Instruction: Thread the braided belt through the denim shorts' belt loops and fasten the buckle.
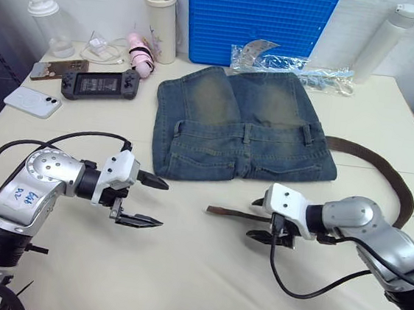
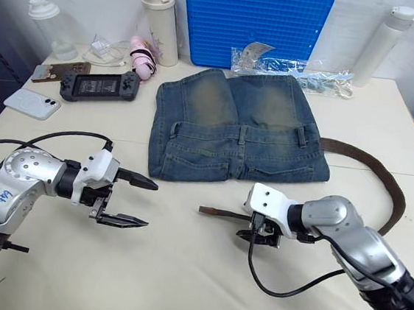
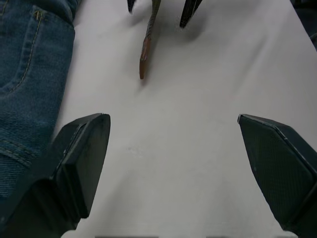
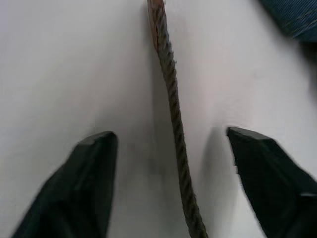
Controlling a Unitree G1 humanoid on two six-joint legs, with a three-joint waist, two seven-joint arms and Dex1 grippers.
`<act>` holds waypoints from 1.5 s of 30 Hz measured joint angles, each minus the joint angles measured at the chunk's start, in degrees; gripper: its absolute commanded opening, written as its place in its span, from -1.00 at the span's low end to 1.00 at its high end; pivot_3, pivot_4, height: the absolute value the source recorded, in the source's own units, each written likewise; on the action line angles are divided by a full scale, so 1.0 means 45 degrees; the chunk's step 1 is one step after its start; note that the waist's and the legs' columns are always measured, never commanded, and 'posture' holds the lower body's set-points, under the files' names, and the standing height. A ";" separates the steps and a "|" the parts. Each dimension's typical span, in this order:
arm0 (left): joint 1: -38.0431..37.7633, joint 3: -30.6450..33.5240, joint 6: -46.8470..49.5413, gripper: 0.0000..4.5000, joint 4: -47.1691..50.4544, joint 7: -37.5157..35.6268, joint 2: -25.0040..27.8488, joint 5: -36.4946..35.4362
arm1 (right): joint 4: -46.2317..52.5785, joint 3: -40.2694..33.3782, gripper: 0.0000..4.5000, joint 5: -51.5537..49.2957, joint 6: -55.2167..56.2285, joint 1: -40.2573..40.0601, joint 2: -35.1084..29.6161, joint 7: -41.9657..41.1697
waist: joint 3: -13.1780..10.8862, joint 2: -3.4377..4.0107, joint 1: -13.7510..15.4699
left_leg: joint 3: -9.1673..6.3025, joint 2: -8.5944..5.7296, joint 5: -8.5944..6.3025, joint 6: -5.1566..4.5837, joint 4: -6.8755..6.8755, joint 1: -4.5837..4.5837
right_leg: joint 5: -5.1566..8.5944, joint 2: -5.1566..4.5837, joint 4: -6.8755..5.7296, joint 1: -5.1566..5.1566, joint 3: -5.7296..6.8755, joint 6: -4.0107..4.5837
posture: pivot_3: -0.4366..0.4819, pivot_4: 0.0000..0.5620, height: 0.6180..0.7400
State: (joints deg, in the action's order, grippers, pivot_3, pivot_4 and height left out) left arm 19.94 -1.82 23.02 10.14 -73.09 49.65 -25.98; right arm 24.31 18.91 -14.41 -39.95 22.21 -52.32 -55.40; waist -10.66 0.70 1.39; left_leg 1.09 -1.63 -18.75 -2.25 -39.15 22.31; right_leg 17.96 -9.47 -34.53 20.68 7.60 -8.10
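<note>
1 braided belt (image 1: 383,170), 1 denim shorts (image 1: 243,125) (flat), 3 bottles (image 1: 160,23)

White desk (image 1: 200,287). Shorts (image 1: 243,125) lie flat mid-desk toward the far edge. Belt (image 1: 383,170) curves from the shorts' right side toward the near edge, its tip mid-desk. Far left corner: phone (image 1: 32,101), game console (image 1: 100,83), two bottles. Blue board (image 1: 259,23) at the far edge, plastic bag (image 1: 290,64) before it.

head stereo looks down over table (image 1: 202,273), wrist cameras close, facing inward
</note>
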 measured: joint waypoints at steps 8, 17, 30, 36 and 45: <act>0.1167 0.1087 0.2160 1.00 -0.0497 0.1202 -0.1408 -0.1832 | 0.0168 -0.1772 -0.98 -0.2029 -0.1751 0.0261 0.1432 0.0118 | -0.0018 -0.0032 0.0048 | -0.0040 -0.0010 0.0008 -0.0005 -0.0022 0.0000 | -0.0002 0.0001 -0.0038 -0.0011 0.0003 -0.0003 | -0.05 -0.47 0.22; 0.2487 0.1365 0.5084 1.00 -0.0454 0.3938 -0.4032 -0.3723 | 0.0541 -0.6541 -0.98 -0.7329 -0.5037 0.0547 0.0585 -0.0642 | -0.0022 -0.0049 0.0002 | -0.0068 -0.0023 0.0008 -0.0005 -0.0018 -0.0008 | -0.0003 -0.0001 -0.0055 -0.0025 0.0014 -0.0005 | -0.05 -0.47 0.22; 0.3592 0.0188 0.6409 0.48 -0.0751 0.5142 -0.6334 -0.4158 | 0.0954 -0.7258 -1.00 -0.9304 -0.5739 0.0108 0.0667 0.1278 | -0.0024 -0.0054 0.0028 | -0.0052 -0.0029 0.0017 -0.0004 -0.0020 -0.0006 | -0.0003 -0.0004 -0.0048 -0.0023 0.0005 -0.0005 | -0.05 -0.47 0.22; 0.4143 -0.0032 0.6397 -0.74 -0.1214 0.5085 -0.6755 -0.4119 | 0.1048 -0.7273 -1.00 -0.9667 -0.5730 -0.0085 0.0664 0.1717 | -0.0025 -0.0057 0.0062 | -0.0054 -0.0033 0.0020 -0.0010 -0.0021 -0.0003 | -0.0003 -0.0006 -0.0040 -0.0027 0.0005 -0.0005 | -0.05 -0.47 0.22; 0.4623 -0.0238 0.6335 -1.00 -0.2035 0.5082 -0.7463 -0.4030 | 0.1032 -0.8212 -0.25 -1.0218 -0.5857 -0.0826 0.0671 0.3139 | -0.0028 -0.0062 0.0061 | -0.0049 -0.0035 0.0022 -0.0013 -0.0019 0.0002 | -0.0003 -0.0009 -0.0032 -0.0026 0.0005 -0.0005 | -0.05 -0.47 0.22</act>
State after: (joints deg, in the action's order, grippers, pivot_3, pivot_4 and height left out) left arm 40.75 -2.89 51.52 0.98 -50.22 16.06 -44.12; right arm 28.96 -18.04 -60.39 -66.31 18.49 -49.30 -41.28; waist -10.79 0.43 1.67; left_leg 0.87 -1.78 -18.65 -2.31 -39.23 22.31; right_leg 17.95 -9.51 -34.68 20.56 7.63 -8.12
